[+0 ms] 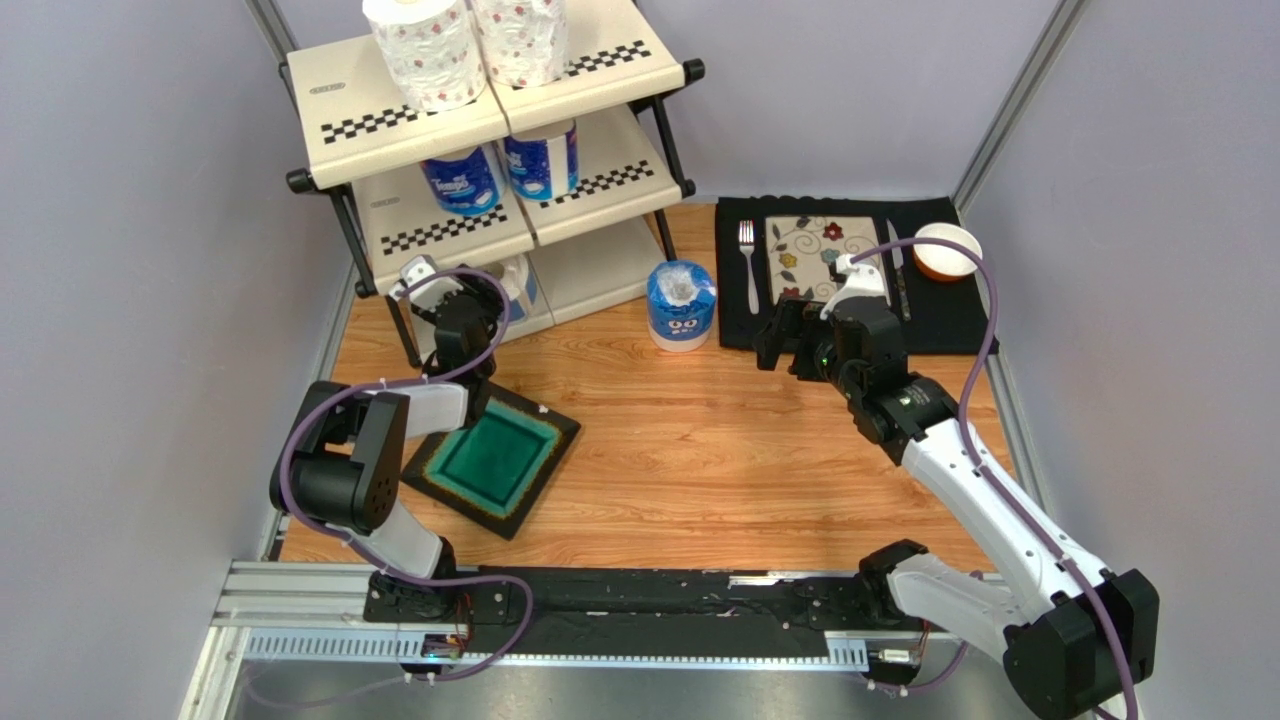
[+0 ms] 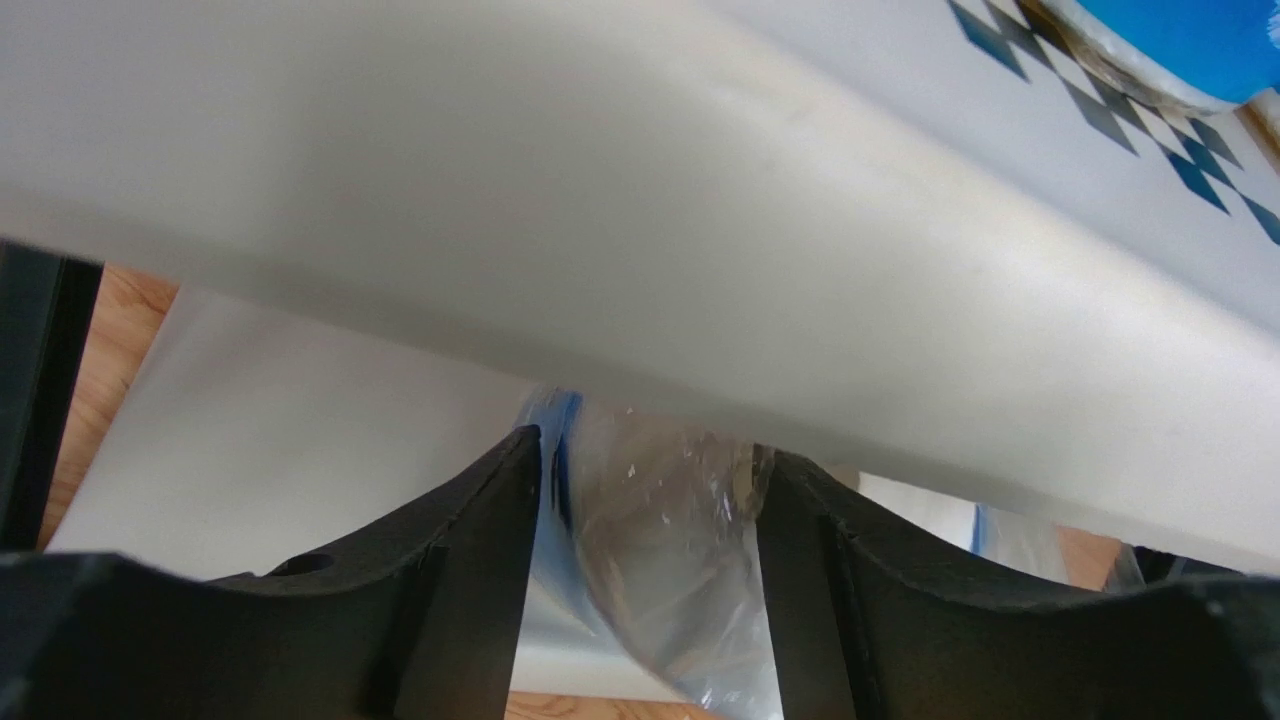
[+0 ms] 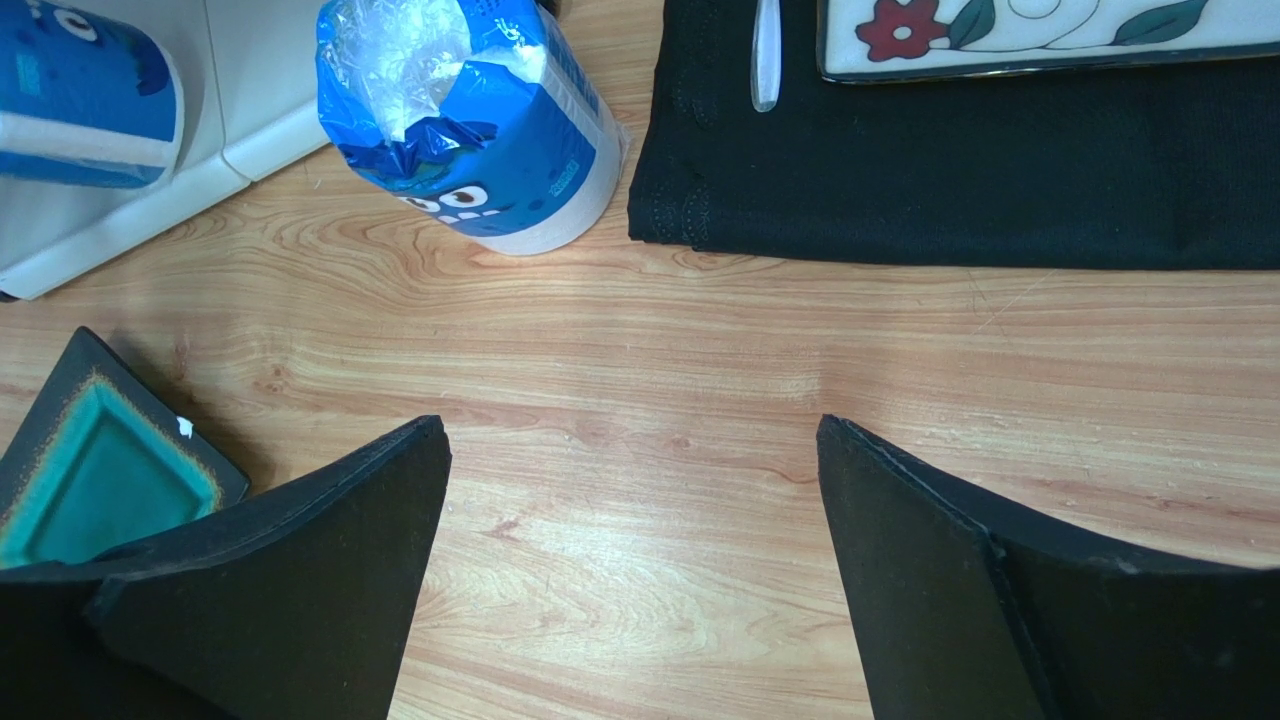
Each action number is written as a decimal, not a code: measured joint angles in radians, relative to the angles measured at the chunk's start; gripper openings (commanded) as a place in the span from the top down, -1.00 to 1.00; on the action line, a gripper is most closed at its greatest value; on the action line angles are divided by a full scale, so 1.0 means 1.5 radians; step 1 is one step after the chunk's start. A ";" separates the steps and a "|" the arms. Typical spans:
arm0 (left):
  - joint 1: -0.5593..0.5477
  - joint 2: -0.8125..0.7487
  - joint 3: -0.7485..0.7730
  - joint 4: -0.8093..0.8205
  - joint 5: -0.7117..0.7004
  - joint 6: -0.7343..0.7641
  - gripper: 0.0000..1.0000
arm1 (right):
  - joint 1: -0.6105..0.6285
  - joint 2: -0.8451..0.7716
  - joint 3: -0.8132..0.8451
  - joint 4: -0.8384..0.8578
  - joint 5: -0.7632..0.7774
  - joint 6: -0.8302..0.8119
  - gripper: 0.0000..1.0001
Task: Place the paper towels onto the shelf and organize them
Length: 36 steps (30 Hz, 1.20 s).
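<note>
The shelf [image 1: 343,90] stands at the far left of the tabletop [image 1: 721,450] and carries five of the paper towels; two rolls in faint patterned wrap [image 1: 428,48] [image 1: 523,33] stand upright side by side on the top tier; two blue-wrapped rolls [image 1: 463,180] [image 1: 544,158] stand side by side on the middle tier; a fifth roll [image 2: 661,555] in clear and blue plastic sits on the bottom tier, under the middle panel; the sixth roll [image 3: 481,135], blue-wrapped with a cartoon face, stands upright on the bare wood between the shelf and a black placemat [image 3: 962,165], close to the mat's near left corner; the left end effector [image 2: 646,450] reaches into the bottom tier with one finger on each side of the fifth roll, the inner faces right against its wrap, and I cannot tell whether they press it or stand just off it; the right end effector [image 3: 631,428] hangs above the wood near the mat, its fingers spread wide with nothing between them; a square teal dish [image 1: 496,458] lies on the tabletop just beside the left arm; on the placemat lie a floral plate [image 1: 819,248], a fork [image 1: 747,248] to its left and a small bowl [image 1: 947,251] at the far right corner.
</note>
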 measured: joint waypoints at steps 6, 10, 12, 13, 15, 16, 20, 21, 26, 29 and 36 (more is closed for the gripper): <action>0.000 0.000 0.006 -0.002 0.009 -0.004 -0.75 | 0.000 0.002 0.000 0.000 -0.005 0.000 -0.92; 0.000 0.000 0.007 -0.002 0.020 -0.014 -0.79 | 0.000 0.002 0.000 0.000 -0.007 0.000 -0.92; 0.000 -0.001 0.007 -0.002 0.027 -0.018 -0.79 | 0.000 0.002 0.000 0.000 -0.008 0.000 -0.92; 0.000 -0.001 0.007 -0.002 0.031 -0.019 -0.79 | 0.000 0.002 0.000 0.000 -0.008 0.000 -0.92; 0.000 -0.006 0.007 -0.003 0.039 -0.023 -0.80 | 0.000 0.002 0.000 0.000 -0.008 0.000 -0.92; 0.000 -0.010 0.006 -0.003 0.044 -0.024 -0.80 | 0.000 0.002 0.000 0.000 -0.007 0.000 -0.92; 0.000 -0.041 -0.007 -0.007 0.066 -0.033 -0.81 | 0.000 0.002 0.003 0.000 -0.004 0.008 -0.92; 0.000 -0.053 -0.012 -0.009 0.073 -0.035 -0.82 | 0.000 0.002 0.004 -0.001 -0.002 0.014 -0.92; 0.000 -0.117 -0.030 -0.046 0.104 -0.035 -0.82 | 0.000 0.020 0.021 0.007 -0.002 0.055 -0.93; 0.000 -0.152 -0.042 -0.073 0.127 -0.033 -0.82 | 0.000 0.062 0.045 0.014 -0.002 0.072 -0.93; 0.000 -0.265 -0.097 -0.185 0.189 -0.029 -0.83 | 0.000 0.213 0.153 0.019 0.011 0.088 -0.93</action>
